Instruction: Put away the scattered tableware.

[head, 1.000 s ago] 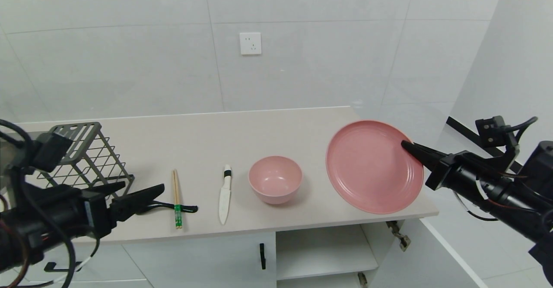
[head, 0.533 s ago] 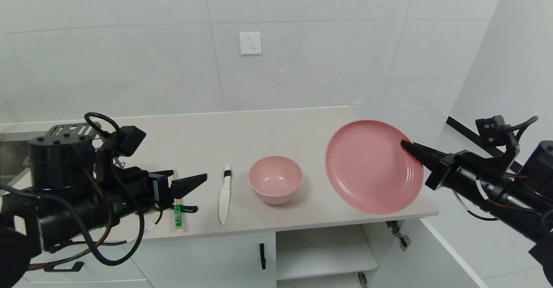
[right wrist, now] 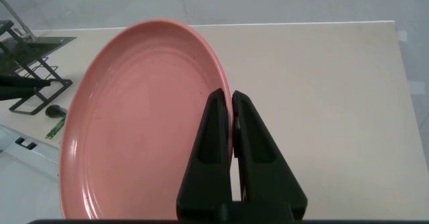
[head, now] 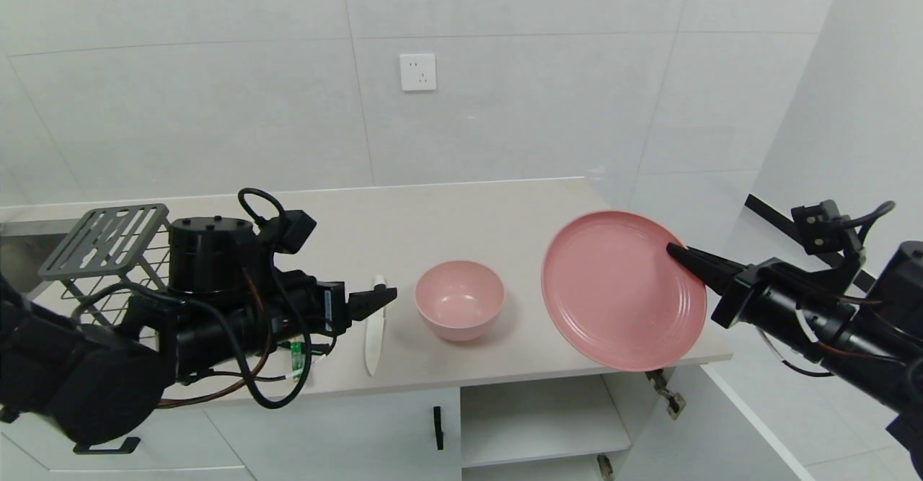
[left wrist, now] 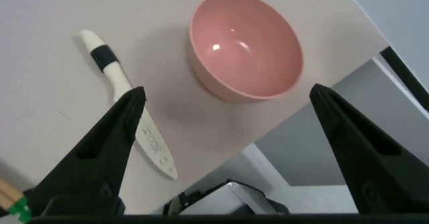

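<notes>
Read the head view as a clock dial with the pink bowl [head: 458, 299] at its centre. The bowl stands upright on the pale tabletop [head: 433, 221], close to the front edge.

At 3 o'clock is the pink plate [head: 613, 293]. It is tilted, its face turned up toward the head camera and its lowest rim reaching past the front edge of the tabletop. The right gripper [head: 678, 252] comes in from 3 o'clock, and its fingers are pinched tight on the plate's rim on the side away from the bowl. In the right wrist view the two fingers [right wrist: 216, 117] stand nearly together with the rim between them.

At 9 o'clock, just beside the bowl, lies the white knife [head: 375, 329]. It is flat on the tabletop, its banded handle pointing to 12 o'clock and its blade to 6. The left gripper [head: 378, 298] hangs over the knife's handle end. Its fingers are spread wide and grip nothing; the left wrist view shows the bowl [left wrist: 246, 43] in the gap between them and the knife [left wrist: 154, 149] by one finger.

Farther out at 9 o'clock, a green-banded end of the chopsticks [head: 295, 353] shows under the left arm. Beyond that, at the tabletop's far left, stands a dark wire rack [head: 101, 232].

A white wall socket [head: 418, 72] sits at 12 o'clock on the tiled wall. At 5 o'clock, below the tabletop, is an open cabinet shelf [head: 541, 423].
</notes>
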Controlling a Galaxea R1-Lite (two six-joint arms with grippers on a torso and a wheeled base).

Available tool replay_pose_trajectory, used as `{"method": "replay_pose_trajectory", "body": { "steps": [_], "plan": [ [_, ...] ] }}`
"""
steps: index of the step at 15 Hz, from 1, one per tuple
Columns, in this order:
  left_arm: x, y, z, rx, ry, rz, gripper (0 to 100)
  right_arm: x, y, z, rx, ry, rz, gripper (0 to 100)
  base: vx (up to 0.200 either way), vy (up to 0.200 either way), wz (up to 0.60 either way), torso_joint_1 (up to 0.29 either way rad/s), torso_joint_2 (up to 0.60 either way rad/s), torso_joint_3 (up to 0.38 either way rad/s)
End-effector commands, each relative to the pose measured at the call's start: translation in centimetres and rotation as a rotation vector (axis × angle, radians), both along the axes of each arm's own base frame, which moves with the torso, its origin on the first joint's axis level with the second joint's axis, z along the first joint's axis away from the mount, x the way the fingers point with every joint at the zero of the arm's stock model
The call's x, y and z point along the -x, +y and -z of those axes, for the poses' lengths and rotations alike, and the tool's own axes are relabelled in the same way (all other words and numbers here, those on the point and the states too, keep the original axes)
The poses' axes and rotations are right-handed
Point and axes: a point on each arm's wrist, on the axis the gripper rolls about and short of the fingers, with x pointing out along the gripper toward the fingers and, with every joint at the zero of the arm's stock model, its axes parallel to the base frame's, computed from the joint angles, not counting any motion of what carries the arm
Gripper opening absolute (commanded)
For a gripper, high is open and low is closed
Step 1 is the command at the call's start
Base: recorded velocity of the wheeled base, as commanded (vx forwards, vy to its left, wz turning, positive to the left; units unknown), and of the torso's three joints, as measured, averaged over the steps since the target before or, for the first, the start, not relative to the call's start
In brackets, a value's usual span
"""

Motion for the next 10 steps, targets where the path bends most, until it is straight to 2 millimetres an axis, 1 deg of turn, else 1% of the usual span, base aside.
{"method": "replay_pose_trajectory", "body": {
  "steps": [1, 4, 6, 10],
  "plan": [
    [-1.9, -0.8, 1.7, -0.006, 0.032, 0.000, 100, 0.0, 0.0, 0.0, 0.000, 0.001, -0.001, 0, 0.000, 0.000, 0.00, 0.000, 0.00, 0.000],
    [-4.2, -1.6, 3.0, -0.004, 0.055, -0.006, 100, 0.0, 0.0, 0.0, 0.000, 0.001, -0.001, 0, 0.000, 0.000, 0.00, 0.000, 0.00, 0.000],
    [-5.5, -2.1, 3.6, 0.006, 0.055, -0.009, 100, 0.0, 0.0, 0.0, 0.000, -0.001, 0.000, 0, 0.000, 0.000, 0.00, 0.000, 0.00, 0.000],
    [-7.0, -3.4, 5.1, 0.001, 0.072, 0.001, 100, -0.1, 0.1, 0.0, 0.000, -0.002, -0.001, 0, 0.000, 0.000, 0.00, 0.000, 0.00, 0.000]
  ]
}}
